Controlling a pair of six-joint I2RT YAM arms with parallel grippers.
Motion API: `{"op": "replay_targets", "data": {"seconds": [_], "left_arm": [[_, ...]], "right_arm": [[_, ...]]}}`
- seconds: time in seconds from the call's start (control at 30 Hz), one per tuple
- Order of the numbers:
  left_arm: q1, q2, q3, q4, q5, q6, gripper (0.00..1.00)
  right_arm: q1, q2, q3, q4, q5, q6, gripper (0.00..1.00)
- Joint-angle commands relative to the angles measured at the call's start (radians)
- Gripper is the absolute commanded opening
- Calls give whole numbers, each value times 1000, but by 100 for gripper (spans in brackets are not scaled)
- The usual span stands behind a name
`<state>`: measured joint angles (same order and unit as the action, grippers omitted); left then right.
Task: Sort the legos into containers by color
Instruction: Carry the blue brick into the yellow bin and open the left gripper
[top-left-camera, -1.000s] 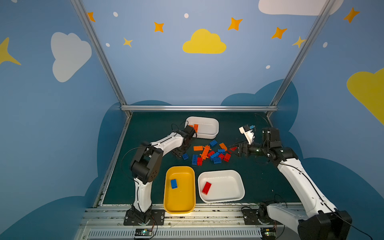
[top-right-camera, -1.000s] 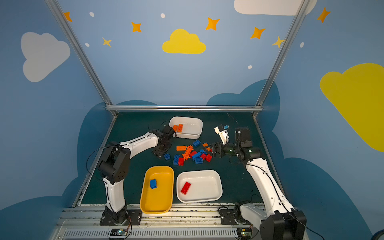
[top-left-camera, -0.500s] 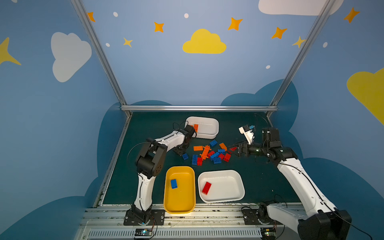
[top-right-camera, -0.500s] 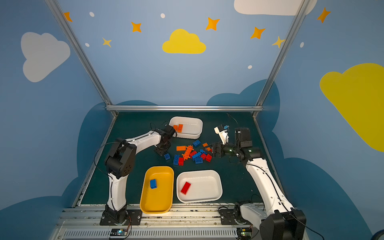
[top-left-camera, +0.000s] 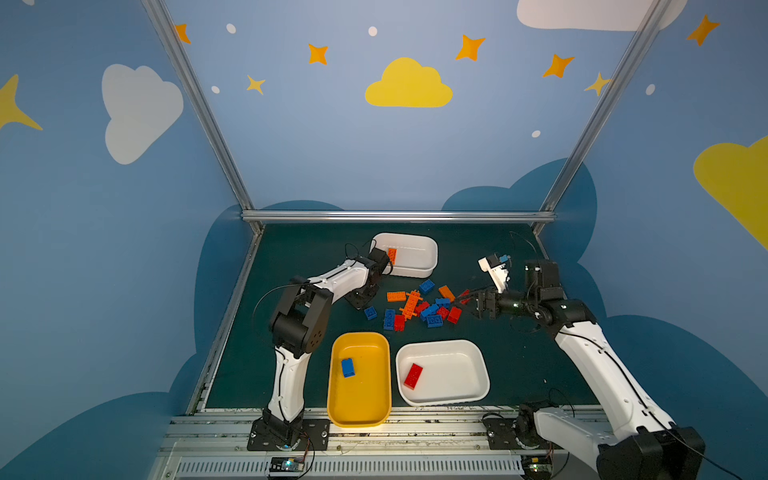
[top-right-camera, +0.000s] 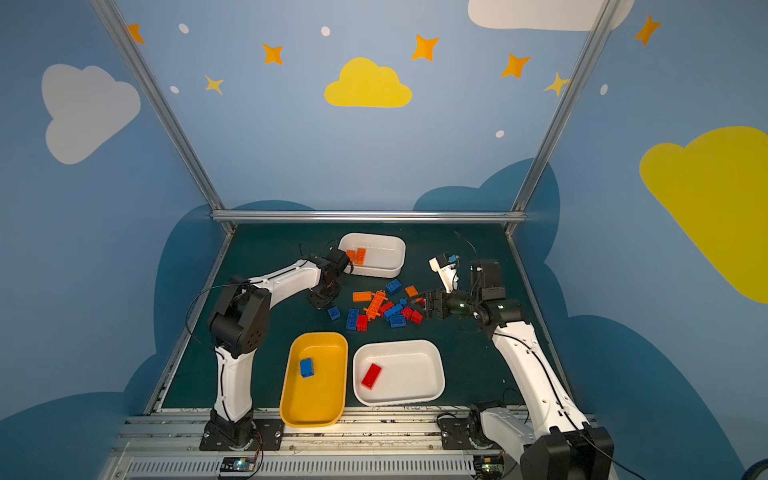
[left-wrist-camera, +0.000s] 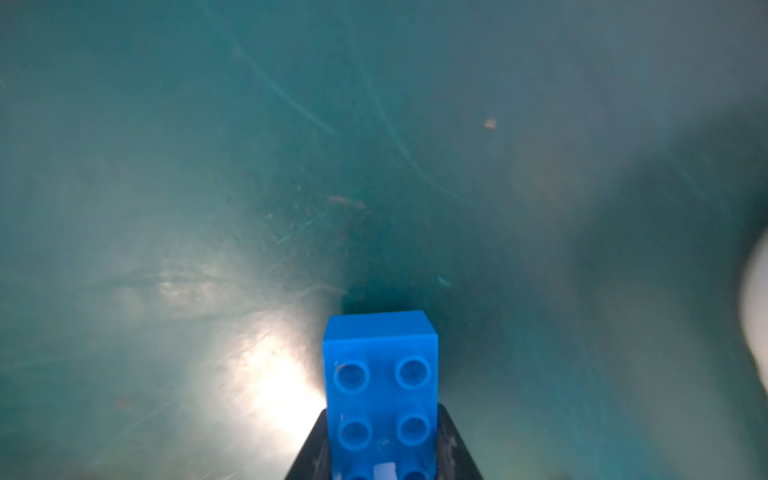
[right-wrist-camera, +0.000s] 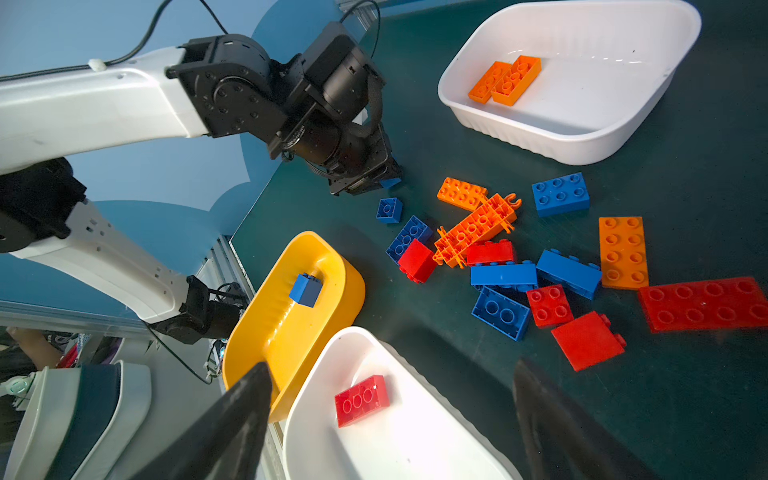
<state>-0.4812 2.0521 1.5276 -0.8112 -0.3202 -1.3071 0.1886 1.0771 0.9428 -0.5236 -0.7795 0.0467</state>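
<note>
Legos (top-left-camera: 419, 307) lie heaped mid-mat, between the far tub (top-left-camera: 424, 254) holding two orange bricks (top-right-camera: 357, 255) and the near pair: yellow tub (top-left-camera: 360, 417) with a blue piece (top-left-camera: 348, 368), wide white tub (top-left-camera: 473, 374) with a red piece (top-left-camera: 413, 375). The left gripper (left-wrist-camera: 380, 415), low at the heap's left edge, is clamped on a blue brick (left-wrist-camera: 380, 374). The right gripper (top-left-camera: 468, 302) hangs at the heap's right, jaws wide apart.
</note>
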Motion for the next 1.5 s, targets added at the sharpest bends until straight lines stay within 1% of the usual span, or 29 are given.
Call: {"op": "replay_targets", "data": {"seconds": [0.0, 0.07, 0.17, 0.27, 0.37, 0.43, 0.5, 0.63, 0.73, 0.8, 0.83, 0.9, 1.07, 1.23, 1.27, 1.3, 1.37, 1.47], "left_arm": [[-15, -107, 8, -44, 37, 185, 21], [-34, -156, -10, -39, 92, 283, 21], [-73, -247, -62, -59, 172, 380, 21], [-134, -355, -128, -86, 219, 455, 21], [-205, -451, -188, -139, 262, 486, 20], [-259, -506, -219, -186, 267, 501, 20], [-300, -555, -256, -233, 275, 482, 21], [-360, -664, -369, -201, 314, 441, 20], [-369, -702, -461, -189, 318, 416, 20], [-365, -708, -520, -174, 283, 397, 20], [-356, -707, -553, -150, 270, 378, 20], [-338, -701, -592, -76, 275, 393, 20], [-309, -641, -632, 29, 239, 366, 21], [-305, -592, -651, 21, 156, 342, 23], [-306, -590, -654, 18, 142, 334, 25], [-304, -594, -660, 27, 142, 332, 30], [-303, -604, -664, 45, 150, 332, 34], [-300, -620, -631, -7, 140, 333, 48]], "right_arm": [[-3, -12, -10, 33, -15, 12, 89], [-4, -8, -10, 41, -19, 14, 89], [-2, 2, -9, 54, -24, 15, 89], [-2, 16, -4, 69, -34, 22, 89], [-4, 27, 4, 76, -36, 23, 89], [-1, 33, 12, 70, -34, 15, 89], [-2, 38, 19, 65, -34, 12, 89], [0, 40, 25, 61, -33, 10, 89], [2, 41, 28, 50, -34, 6, 89], [1, 39, 27, 47, -34, 6, 89], [5, 37, 26, 47, -33, 9, 89], [11, 35, 25, 48, -34, 13, 89], [31, 33, 39, 32, -26, 13, 89], [38, 29, 46, 9, -19, 1, 89], [39, 27, 47, 7, -17, -1, 89], [40, 26, 47, 7, -17, -1, 89], [40, 26, 47, 7, -17, -1, 89], [40, 29, 50, 7, -17, -6, 89]]}}
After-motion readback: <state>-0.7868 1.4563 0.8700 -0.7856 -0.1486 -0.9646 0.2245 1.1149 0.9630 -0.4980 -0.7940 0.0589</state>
